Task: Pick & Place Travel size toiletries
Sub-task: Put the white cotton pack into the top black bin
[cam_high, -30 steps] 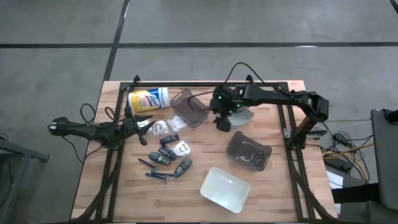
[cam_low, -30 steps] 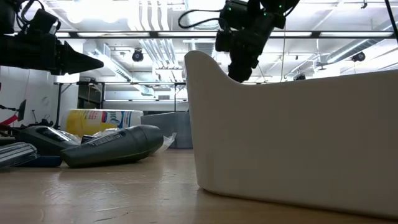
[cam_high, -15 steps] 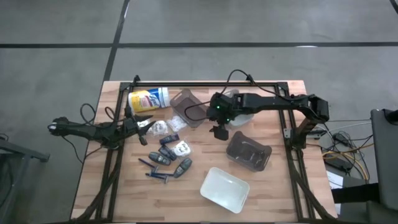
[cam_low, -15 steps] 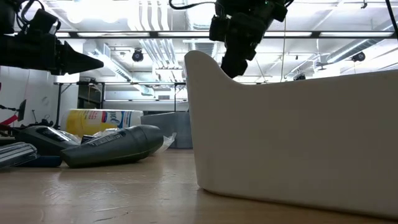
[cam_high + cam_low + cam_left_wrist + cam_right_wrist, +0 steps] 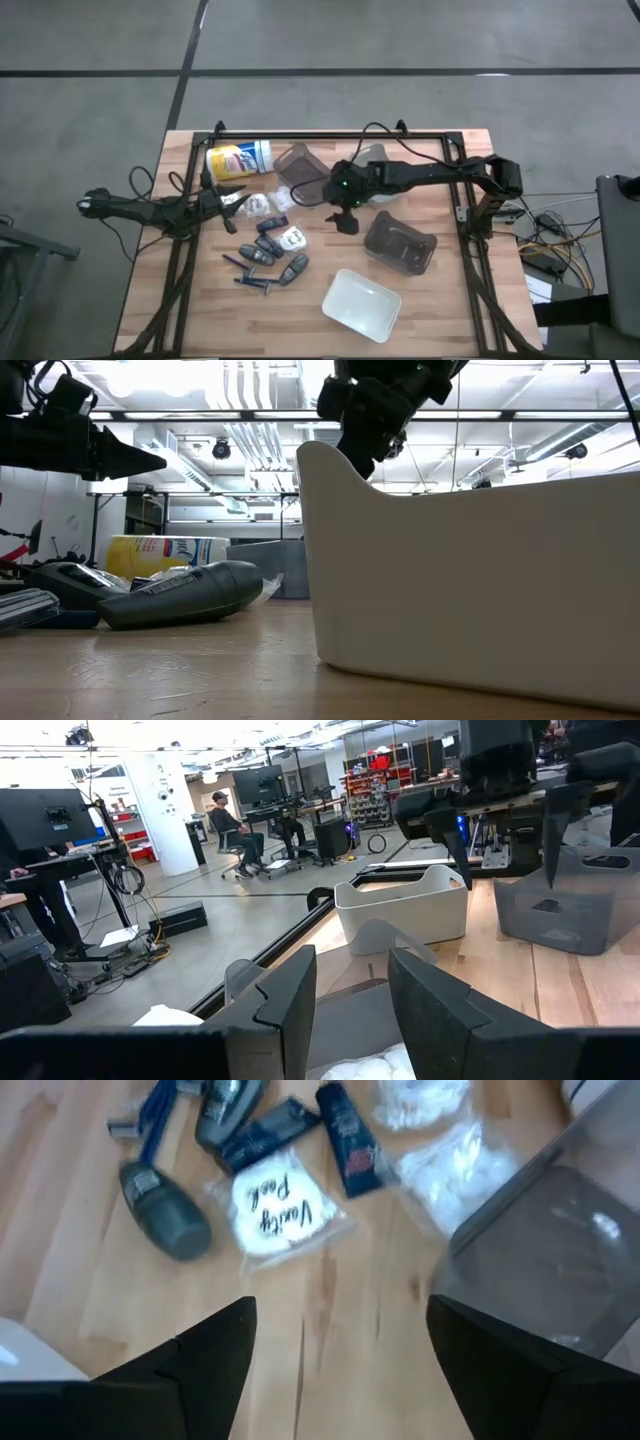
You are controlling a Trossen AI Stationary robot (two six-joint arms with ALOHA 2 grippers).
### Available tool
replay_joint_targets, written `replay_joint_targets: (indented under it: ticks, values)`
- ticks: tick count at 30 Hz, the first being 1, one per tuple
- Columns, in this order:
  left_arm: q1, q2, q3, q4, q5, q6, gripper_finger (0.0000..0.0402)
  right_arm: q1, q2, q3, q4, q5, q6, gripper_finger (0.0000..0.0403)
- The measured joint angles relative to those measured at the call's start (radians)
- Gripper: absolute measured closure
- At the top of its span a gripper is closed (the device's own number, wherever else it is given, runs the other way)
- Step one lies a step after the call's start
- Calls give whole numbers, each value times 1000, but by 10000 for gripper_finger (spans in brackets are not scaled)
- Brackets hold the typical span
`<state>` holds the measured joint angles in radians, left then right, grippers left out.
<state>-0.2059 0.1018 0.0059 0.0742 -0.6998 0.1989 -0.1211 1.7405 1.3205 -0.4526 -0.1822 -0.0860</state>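
The toiletries lie on the wood in a loose cluster (image 5: 268, 245): a white packet (image 5: 272, 1205), dark grey oblong pieces (image 5: 165, 1210), dark blue tubes (image 5: 350, 1142), a blue razor stick (image 5: 150, 1125) and small white packets (image 5: 258, 207). One grey oblong piece also shows in the low view (image 5: 185, 595). My right gripper (image 5: 346, 221) is open, above the table just right of the cluster; its own view (image 5: 345, 1370) looks down on the white packet. My left gripper (image 5: 234, 200) is open at the cluster's far left, above the white packets (image 5: 370, 1065).
A white canister with a yellow label (image 5: 238, 158) lies at the far left. A smoky bin (image 5: 305, 172) stands far of the cluster, a second smoky bin (image 5: 400, 243) at the right, a white bin (image 5: 362, 303) near the front, and a pale bin (image 5: 388, 188) under my right arm.
My right gripper has gone toward the table's left and near edges, from beside the far smoky bin toward the toiletry cluster, staying open and above the table.
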Motion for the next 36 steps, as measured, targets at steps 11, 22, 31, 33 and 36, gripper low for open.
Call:
replay_joint_targets:
  ticks: [11, 22, 31, 33, 36]
  values:
    - [0, 0, 0, 0, 0, 0, 268, 6, 53, -14, 71, 0, 75, 98]
    - [0, 0, 0, 0, 1, 0, 268, 33, 51, -14, -45, -2, 63, 117]
    - [0, 0, 0, 2, 2, 57, 268, 56, 20, -33, -103, -3, -40, 158]
    - [0, 0, 0, 7, 4, 149, 268, 56, 9, -51, -104, -5, -70, 166]
    - [0, 0, 0, 15, 4, 221, 268, 47, -21, -85, -105, -11, -97, 176]
